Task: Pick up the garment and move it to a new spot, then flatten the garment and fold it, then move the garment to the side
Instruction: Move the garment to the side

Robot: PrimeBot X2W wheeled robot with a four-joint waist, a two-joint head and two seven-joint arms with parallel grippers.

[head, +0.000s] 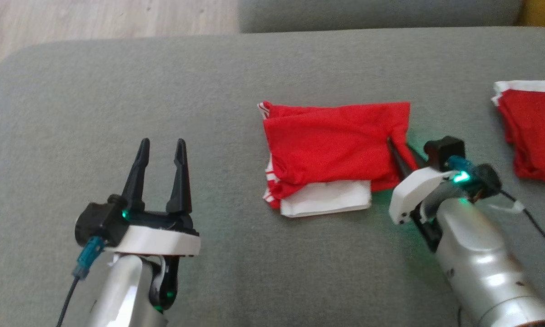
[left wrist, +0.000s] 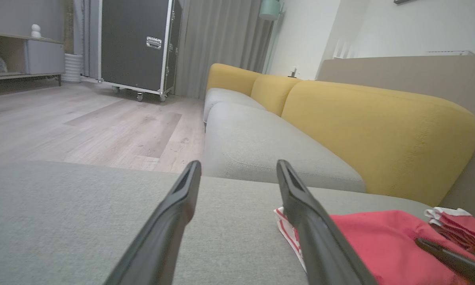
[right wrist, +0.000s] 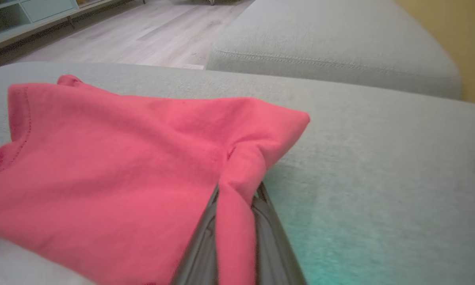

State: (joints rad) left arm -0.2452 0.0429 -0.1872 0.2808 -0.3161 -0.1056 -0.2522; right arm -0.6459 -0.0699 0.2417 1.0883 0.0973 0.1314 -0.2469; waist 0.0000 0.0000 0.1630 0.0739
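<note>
While the right arm does the work, the left claw hangs over the left part of the grey cushion, fingers spread wide, holding nothing.

Mid-cushion: the garment. Red, folded to a rough rectangle, striped white trim on its left edge, white showing along its near side.

Toward the cushion's right: right claw pinched shut on a tuck of the garment's right edge.

Reads as the move to the side. Lift low and pull slowly, because the pinch may hold the top layer alone and open the fold.

At the cushion's right edge: another red cloth.
</note>
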